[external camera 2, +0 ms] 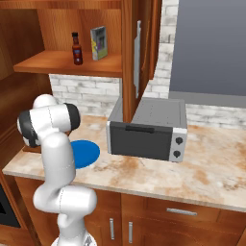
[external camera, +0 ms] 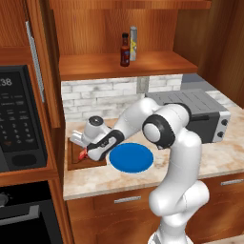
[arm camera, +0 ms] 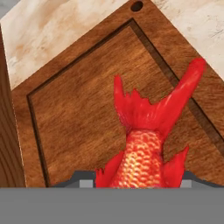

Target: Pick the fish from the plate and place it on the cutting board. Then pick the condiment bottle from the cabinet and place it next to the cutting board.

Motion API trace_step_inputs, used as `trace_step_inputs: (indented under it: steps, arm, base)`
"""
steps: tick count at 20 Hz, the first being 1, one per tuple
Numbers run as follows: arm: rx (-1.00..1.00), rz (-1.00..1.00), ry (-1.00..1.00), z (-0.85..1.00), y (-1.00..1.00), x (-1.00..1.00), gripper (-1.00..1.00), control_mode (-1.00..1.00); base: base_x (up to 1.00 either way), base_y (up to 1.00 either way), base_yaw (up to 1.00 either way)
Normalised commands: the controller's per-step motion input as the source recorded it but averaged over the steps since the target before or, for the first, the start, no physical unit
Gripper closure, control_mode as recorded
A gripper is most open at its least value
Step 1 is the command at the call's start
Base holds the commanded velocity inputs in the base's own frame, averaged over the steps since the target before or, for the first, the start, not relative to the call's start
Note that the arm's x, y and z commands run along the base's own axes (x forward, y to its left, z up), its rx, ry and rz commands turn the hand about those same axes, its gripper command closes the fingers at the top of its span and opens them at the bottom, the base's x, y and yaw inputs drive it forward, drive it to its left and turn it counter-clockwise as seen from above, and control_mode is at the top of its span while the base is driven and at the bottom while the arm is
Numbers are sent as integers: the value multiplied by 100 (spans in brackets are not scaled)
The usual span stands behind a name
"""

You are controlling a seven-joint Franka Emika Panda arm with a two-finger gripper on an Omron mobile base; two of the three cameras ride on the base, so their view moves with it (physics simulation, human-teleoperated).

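- The end effector (external camera: 85, 153) hangs low over the cutting board (arm camera: 87, 113), clamped on the fish (arm camera: 144, 148); the scaly body sits between the fingers, and the tail fans toward 1 o'clock in the hand view.
- The plate (external camera: 131, 157) lies bare on the worktop (external camera: 219, 152), just beside the board at its 3 o'clock.
- The condiment bottle (external camera: 125, 50) stands upright on the cabinet (external camera: 119, 28) shelf, beside a flat rectangular box (external camera: 133, 43).

Red-orange scaled fish (arm camera: 144, 144) — dark brown cutting board (arm camera: 83, 113); bright blue plate (external camera: 132, 157).
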Motion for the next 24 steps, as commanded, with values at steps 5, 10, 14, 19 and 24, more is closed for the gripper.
trace_step_inputs:
  steps: [5, 10, 14, 19, 24]
  arm:
    - [0, 0, -3, -3, -1, 0, -100, -100]
    - [4, 0, -1, 26, -20, 0, -100, -100]
    - [7, 0, 0, 43, -40, -5, -100, -100]
    - [4, 0, 0, 53, -25, -5, -100, -100]
    - [4, 0, 0, 55, -21, -10, -100, -100]
  base:
    - [0, 0, 0]
    - [0, 0, 0]
    - [0, 0, 0]
    - [0, 0, 0]
    - [0, 0, 0]
